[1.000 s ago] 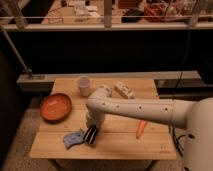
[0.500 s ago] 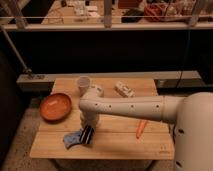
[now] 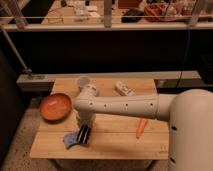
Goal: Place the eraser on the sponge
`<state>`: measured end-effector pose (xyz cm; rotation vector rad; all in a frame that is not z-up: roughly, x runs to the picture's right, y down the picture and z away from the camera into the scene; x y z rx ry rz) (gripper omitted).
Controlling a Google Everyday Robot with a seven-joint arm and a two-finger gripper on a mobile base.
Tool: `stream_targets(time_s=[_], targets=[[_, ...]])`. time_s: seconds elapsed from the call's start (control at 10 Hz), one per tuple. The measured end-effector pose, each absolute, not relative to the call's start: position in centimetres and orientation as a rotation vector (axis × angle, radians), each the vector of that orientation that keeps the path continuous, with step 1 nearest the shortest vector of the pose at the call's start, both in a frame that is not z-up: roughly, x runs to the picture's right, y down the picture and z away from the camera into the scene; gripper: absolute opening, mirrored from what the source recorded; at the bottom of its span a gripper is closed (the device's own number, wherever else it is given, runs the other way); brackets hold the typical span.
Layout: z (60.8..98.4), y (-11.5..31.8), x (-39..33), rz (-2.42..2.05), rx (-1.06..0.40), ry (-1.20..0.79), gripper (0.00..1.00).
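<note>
The light-blue sponge [image 3: 69,140] lies flat near the front left of the wooden table [image 3: 115,145]. My gripper [image 3: 84,134] hangs from the white arm [image 3: 125,106] and points down. It is right over the sponge's right edge and covers part of it. I cannot make out the eraser as a separate thing; it is either hidden at the gripper or out of view.
An orange bowl [image 3: 55,106] sits at the table's left edge. A white cup [image 3: 83,81] stands at the back, with a small white packet [image 3: 124,89] to its right. A thin orange object [image 3: 141,128] lies at the front right. A light railing runs behind the table.
The arm has moved slightly left, carrying the gripper a little further over the sponge's right edge. The other objects have stayed put.
</note>
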<state>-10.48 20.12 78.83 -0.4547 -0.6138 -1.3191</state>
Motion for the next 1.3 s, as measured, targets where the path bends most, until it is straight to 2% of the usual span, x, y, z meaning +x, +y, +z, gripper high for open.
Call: stream_targets(time_s=[0.8,0.9,1.1,1.3], targets=[[79.1,20.3,-12.6,-1.382,-0.438,-0.630,0.08],[79.1,20.3,-12.7,-1.385,-0.437,-0.632,0.14],[79.2,20.3,-13.0,-1.394,-0.431,-0.633,0.33],[79.3,20.3,-13.3,-1.404,-0.426,-0.635,0.46]])
